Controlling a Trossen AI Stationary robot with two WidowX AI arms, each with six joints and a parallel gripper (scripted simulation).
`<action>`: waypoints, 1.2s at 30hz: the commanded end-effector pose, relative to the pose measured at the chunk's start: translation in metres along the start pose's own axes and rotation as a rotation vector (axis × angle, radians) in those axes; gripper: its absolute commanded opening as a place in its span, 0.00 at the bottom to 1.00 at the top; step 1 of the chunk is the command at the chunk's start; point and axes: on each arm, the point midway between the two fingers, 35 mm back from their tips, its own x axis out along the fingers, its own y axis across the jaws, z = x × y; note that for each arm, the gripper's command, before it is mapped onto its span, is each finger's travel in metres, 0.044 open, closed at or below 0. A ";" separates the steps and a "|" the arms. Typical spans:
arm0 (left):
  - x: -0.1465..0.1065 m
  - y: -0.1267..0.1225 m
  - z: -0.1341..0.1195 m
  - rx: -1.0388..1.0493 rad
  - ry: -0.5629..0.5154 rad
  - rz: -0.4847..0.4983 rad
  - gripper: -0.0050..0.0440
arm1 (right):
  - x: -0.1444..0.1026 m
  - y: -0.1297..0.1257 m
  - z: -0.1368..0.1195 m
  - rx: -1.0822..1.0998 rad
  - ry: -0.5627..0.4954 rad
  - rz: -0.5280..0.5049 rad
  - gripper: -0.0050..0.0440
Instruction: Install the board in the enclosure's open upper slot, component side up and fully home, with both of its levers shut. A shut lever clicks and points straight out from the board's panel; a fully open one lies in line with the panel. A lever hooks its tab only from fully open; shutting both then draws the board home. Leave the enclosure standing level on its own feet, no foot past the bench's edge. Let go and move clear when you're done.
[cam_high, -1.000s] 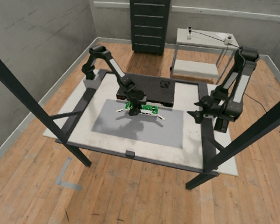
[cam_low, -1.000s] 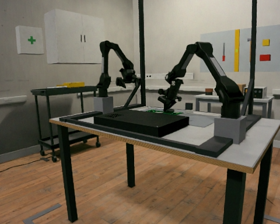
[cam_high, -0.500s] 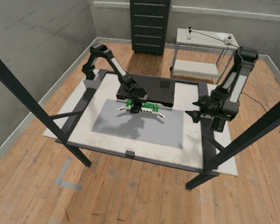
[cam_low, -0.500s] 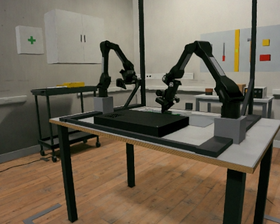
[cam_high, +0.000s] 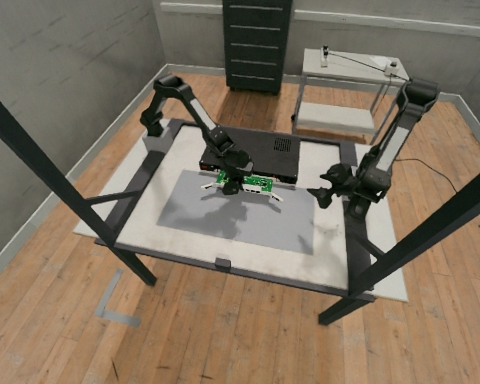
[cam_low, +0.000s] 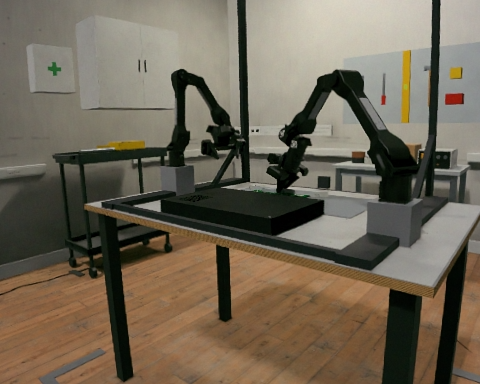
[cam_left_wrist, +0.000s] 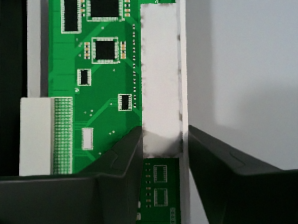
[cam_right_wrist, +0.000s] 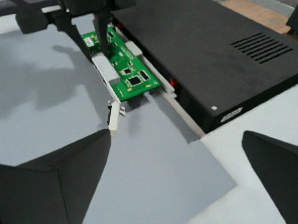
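The black enclosure (cam_high: 255, 152) stands on the bench behind the grey mat (cam_high: 240, 212). The green board (cam_high: 245, 182) is held level, component side up, with its far edge at the enclosure's front face. My left gripper (cam_high: 232, 187) is shut on the board's white panel (cam_left_wrist: 160, 75), with a finger on each side (cam_left_wrist: 162, 145). A white lever sticks out at each end of the panel, one on the left (cam_high: 209, 186) and one on the right (cam_high: 274, 196). In the right wrist view the near lever (cam_right_wrist: 114, 117) stands at an angle to the panel. My right gripper (cam_high: 317, 192) is open and empty, to the right of the board.
A black frame (cam_high: 150, 170) runs around the bench top and carries both arm bases. Black uprights (cam_high: 65, 190) stand at the bench corners. A white side table (cam_high: 350, 85) and a dark cabinet (cam_high: 256, 42) stand behind the bench.
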 end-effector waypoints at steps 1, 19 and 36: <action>-0.022 0.003 0.018 -0.010 -0.058 -0.021 0.27 | 0.010 0.004 0.006 0.025 0.002 0.021 0.92; -0.022 0.006 0.021 -0.011 -0.069 -0.027 0.27 | 0.055 0.003 0.002 0.010 0.005 0.011 0.92; -0.021 0.016 0.019 -0.010 -0.059 -0.020 0.27 | 0.092 0.004 0.002 0.010 0.002 0.012 0.92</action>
